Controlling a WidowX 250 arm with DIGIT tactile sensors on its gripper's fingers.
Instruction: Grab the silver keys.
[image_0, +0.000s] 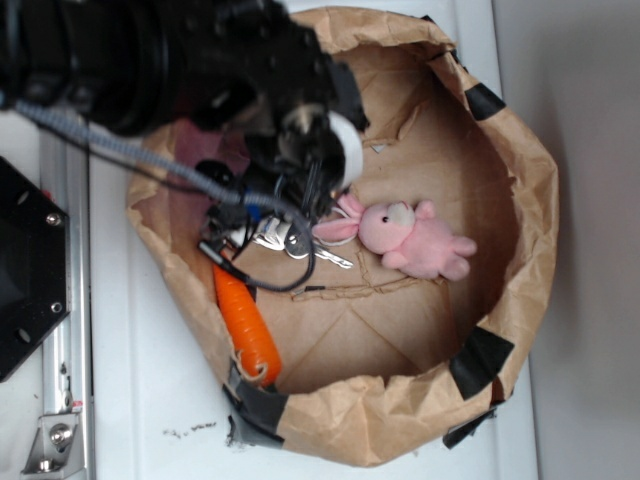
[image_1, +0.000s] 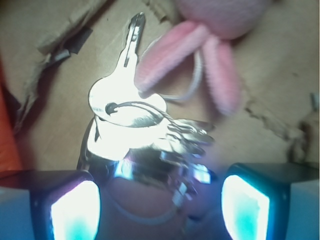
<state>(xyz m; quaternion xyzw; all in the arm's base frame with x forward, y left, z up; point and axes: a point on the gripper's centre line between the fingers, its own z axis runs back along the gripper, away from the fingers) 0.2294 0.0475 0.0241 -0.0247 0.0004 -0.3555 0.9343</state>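
Note:
The silver keys (image_0: 296, 243) lie on the floor of the brown paper bag, beside the ears of the pink plush bunny (image_0: 415, 240). In the wrist view the keys (image_1: 131, 131) shine on a thin wire ring, right ahead of my gripper (image_1: 160, 207) and partly between its fingers. The two fingertips (image_1: 75, 210) stand wide apart on either side of the bunch, not touching it. In the exterior view my gripper (image_0: 305, 205) is low inside the bag, just above the keys. The bunny's ears (image_1: 190, 55) lie against the keys' far side.
An orange plastic carrot (image_0: 249, 320) lies along the bag's left wall, close to the keys. The crumpled walls of the brown paper bag (image_0: 520, 200) ring the work area. Black cables hang from the arm over the keys.

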